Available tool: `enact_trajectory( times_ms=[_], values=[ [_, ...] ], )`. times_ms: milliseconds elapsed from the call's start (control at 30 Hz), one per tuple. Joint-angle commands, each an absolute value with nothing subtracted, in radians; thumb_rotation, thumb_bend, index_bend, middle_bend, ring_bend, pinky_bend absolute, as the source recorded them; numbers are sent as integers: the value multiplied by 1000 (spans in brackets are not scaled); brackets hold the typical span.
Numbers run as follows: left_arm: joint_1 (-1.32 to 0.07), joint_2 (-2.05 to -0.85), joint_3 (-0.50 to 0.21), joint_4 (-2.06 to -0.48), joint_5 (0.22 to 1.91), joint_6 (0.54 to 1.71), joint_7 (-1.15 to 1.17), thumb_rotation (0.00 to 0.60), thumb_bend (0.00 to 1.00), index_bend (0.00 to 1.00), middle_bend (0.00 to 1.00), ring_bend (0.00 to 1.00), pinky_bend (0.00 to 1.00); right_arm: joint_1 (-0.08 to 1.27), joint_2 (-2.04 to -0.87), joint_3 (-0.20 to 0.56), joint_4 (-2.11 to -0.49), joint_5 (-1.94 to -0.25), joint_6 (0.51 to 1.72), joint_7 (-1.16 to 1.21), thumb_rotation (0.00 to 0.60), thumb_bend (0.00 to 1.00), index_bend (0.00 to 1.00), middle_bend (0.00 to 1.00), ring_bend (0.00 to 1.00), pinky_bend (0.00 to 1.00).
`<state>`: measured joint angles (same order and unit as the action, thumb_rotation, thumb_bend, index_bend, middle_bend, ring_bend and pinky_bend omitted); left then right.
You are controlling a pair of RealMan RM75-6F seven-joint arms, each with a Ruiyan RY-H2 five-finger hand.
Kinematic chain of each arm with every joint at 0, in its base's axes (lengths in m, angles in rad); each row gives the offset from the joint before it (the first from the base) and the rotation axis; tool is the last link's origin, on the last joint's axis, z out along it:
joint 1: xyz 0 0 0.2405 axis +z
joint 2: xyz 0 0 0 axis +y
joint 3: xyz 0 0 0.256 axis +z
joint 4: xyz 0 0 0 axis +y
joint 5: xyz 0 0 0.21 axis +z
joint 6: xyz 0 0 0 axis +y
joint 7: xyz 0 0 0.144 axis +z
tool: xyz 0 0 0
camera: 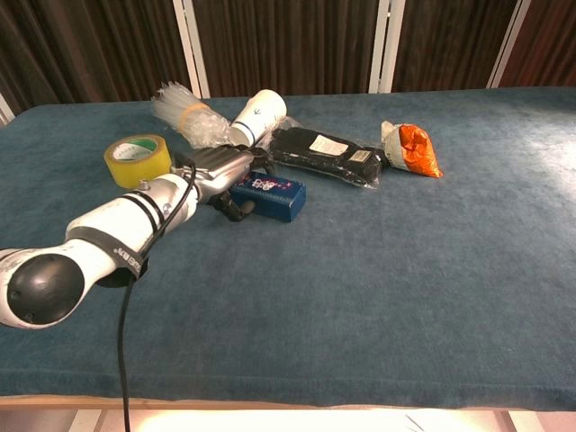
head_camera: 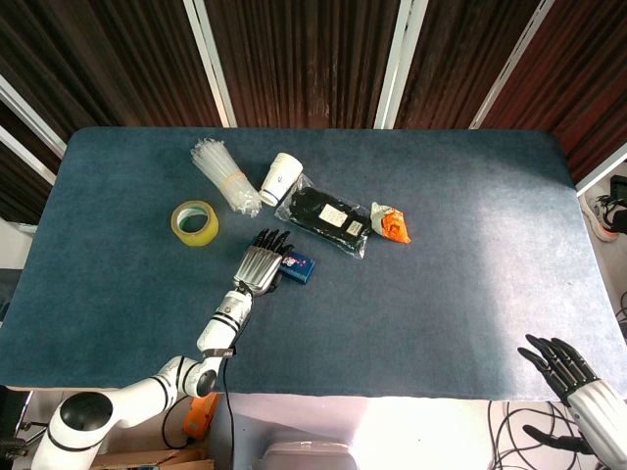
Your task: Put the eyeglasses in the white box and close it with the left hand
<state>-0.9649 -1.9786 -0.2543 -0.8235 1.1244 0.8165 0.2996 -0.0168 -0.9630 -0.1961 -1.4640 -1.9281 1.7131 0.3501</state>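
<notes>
Neither view shows eyeglasses or a white box. My left hand (head_camera: 263,262) lies over the left end of a small blue box (head_camera: 299,264) near the table's middle. Its fingers reach past the box's far side and its thumb curls by the near side, with the hand mostly open. The chest view shows the same hand (camera: 220,171) on the blue box (camera: 272,195), which sits on the cloth. Off the table's front right corner, my right hand (head_camera: 561,366) hangs with fingers spread, holding nothing.
Behind the blue box lie a black packet in clear wrap (head_camera: 326,219), a white paper cup on its side (head_camera: 281,177), a bundle of clear straws (head_camera: 223,174), a yellow tape roll (head_camera: 195,222) and an orange snack packet (head_camera: 393,224). Blue cloth covers the table (head_camera: 470,245).
</notes>
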Motion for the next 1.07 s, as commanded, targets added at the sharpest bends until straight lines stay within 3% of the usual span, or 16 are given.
enact_trajectory(
  times_ms=[33, 133, 300, 433, 500, 600, 733, 1067],
  values=[
    [-952, -1956, -252, -870, 1121, 834, 327, 600, 378, 0, 0, 0, 0, -17, -964, -196, -1464, -1928, 1713, 348, 600, 190, 0, 0, 0, 0],
    [-930, -1923, -248, -943, 1138, 877, 331, 600, 356, 0, 0, 0, 0, -16, -965, -196, -1465, -1930, 1711, 341, 600, 190, 0, 0, 0, 0],
    [-796, -1698, -166, -1294, 1279, 1085, 310, 600, 356, 0, 0, 0, 0, -12, -972, -194, -1478, -1932, 1691, 303, 600, 190, 0, 0, 0, 0],
    [-623, -1478, -24, -1552, 1370, 1238, 262, 600, 359, 0, 0, 0, 2, -8, -978, -189, -1493, -1917, 1670, 275, 600, 191, 0, 0, 0, 0],
    [-528, -1397, 56, -1598, 1429, 1330, 182, 600, 361, 0, 0, 0, 2, -6, -980, -184, -1503, -1903, 1654, 257, 600, 191, 0, 0, 0, 0],
    [-395, -1359, 131, -1520, 1491, 1476, 15, 600, 363, 0, 0, 0, 1, -9, -982, -168, -1523, -1872, 1655, 248, 600, 190, 0, 0, 0, 0],
    [-296, -1353, 151, -1405, 1520, 1580, -183, 600, 363, 0, 0, 0, 0, -13, -991, -156, -1538, -1856, 1654, 218, 600, 190, 0, 0, 0, 0],
    [-236, -1325, 112, -1381, 1547, 1625, -181, 600, 369, 0, 0, 0, 1, -12, -1015, -151, -1565, -1850, 1615, 121, 600, 190, 0, 0, 0, 0]
  ],
)
